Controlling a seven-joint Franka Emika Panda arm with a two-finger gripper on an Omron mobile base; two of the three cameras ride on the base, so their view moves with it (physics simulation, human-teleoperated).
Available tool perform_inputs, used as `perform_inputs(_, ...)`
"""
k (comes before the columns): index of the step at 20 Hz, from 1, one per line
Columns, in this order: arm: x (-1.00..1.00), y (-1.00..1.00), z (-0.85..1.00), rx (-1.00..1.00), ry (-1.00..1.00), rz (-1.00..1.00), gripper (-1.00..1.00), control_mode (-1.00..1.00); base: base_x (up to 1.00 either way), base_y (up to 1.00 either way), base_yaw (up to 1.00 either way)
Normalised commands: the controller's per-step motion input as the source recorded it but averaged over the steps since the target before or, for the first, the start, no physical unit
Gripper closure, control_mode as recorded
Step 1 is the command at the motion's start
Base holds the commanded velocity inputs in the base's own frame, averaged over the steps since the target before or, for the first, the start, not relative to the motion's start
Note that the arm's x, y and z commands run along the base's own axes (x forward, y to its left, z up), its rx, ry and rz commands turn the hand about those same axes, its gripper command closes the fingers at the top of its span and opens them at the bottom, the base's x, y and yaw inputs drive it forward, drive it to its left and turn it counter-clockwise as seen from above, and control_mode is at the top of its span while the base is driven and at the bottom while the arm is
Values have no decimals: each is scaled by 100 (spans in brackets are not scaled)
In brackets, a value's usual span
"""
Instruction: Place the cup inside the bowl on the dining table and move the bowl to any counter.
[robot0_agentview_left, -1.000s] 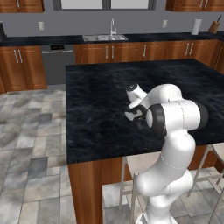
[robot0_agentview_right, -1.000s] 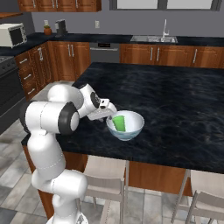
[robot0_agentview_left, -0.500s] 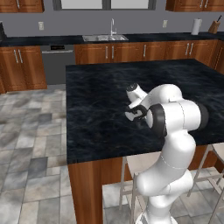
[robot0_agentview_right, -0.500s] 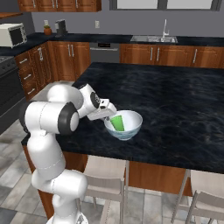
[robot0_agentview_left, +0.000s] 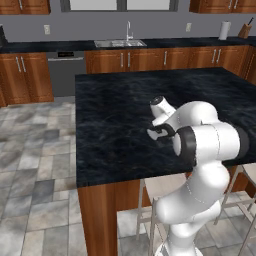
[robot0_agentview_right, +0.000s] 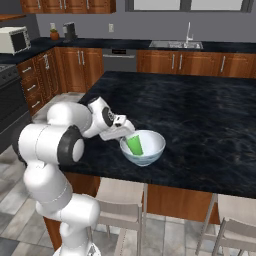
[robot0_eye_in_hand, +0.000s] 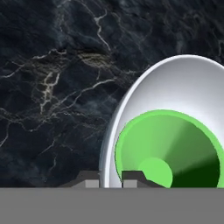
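Observation:
The pale bluish-white bowl (robot0_agentview_right: 150, 150) stands near the front edge of the dining table (robot0_agentview_right: 200, 115), with the green cup (robot0_agentview_right: 134, 145) leaning inside it. My gripper (robot0_agentview_right: 125, 134) reaches in low from the left and is shut on the bowl's near rim. In the hand view the cup (robot0_eye_in_hand: 175, 144) lies in the bowl (robot0_eye_in_hand: 175, 83), its open mouth toward the camera. There my gripper (robot0_eye_in_hand: 109, 179) straddles the rim, one dark fingertip (robot0_eye_in_hand: 87, 180) outside and the other inside. In the left base view my own arm hides the bowl, and the hand (robot0_agentview_left: 160, 131) sits low over the dining table (robot0_agentview_left: 115, 115).
The counter (robot0_agentview_right: 150, 45) with a sink (robot0_agentview_left: 120, 43) runs along the back wall, across a tiled aisle. A microwave (robot0_agentview_right: 12, 40) sits at its far left. Stools (robot0_agentview_right: 120, 200) stand under the table's front edge beside my base.
The fingers have closed onto the bowl's rim. The arm has shifted a little; the bowl and cup have stayed nearly in place.

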Motion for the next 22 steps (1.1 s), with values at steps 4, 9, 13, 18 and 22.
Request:
perform_inputs(4, -33, -19, 18, 0, 0, 0, 100, -100, 0, 0, 0)
perform_inputs(9, -17, -1, 34, 0, 0, 0, 100, -100, 0, 0, 0)
perform_inputs(13, -15, 0, 47, 0, 0, 0, 100, -100, 0, 0, 0)
perform_inputs(18, -12, 0, 47, 0, 0, 0, 100, -100, 0, 0, 0)
perform_inputs(22, -16, 7, 48, 0, 0, 0, 100, -100, 0, 0, 0)
